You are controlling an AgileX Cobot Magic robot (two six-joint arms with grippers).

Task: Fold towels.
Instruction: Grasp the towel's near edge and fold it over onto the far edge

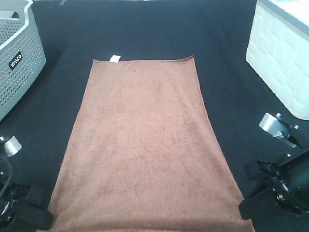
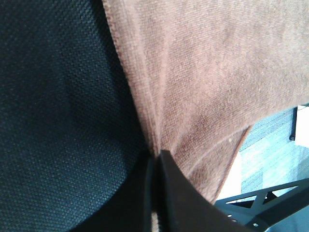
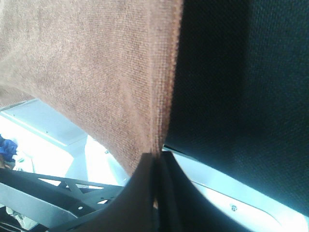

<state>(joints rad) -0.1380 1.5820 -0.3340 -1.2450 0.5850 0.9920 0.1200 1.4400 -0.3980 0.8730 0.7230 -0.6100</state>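
A reddish-brown towel (image 1: 145, 145) lies flat and lengthwise on the black table, with a small white tag (image 1: 114, 59) at its far short edge. My left gripper (image 1: 46, 217) is shut on the towel's near left corner; in the left wrist view the fingers (image 2: 169, 193) pinch the cloth (image 2: 203, 72), which puckers into them. My right gripper (image 1: 246, 208) is shut on the near right corner; in the right wrist view the fingers (image 3: 145, 193) clamp the towel's hem (image 3: 96, 63). Both near corners are lifted off the table's front edge.
A grey perforated basket (image 1: 17, 53) stands at the far left. A white bin (image 1: 282, 58) stands at the far right. The black table cloth (image 1: 231, 96) borders the towel on both sides.
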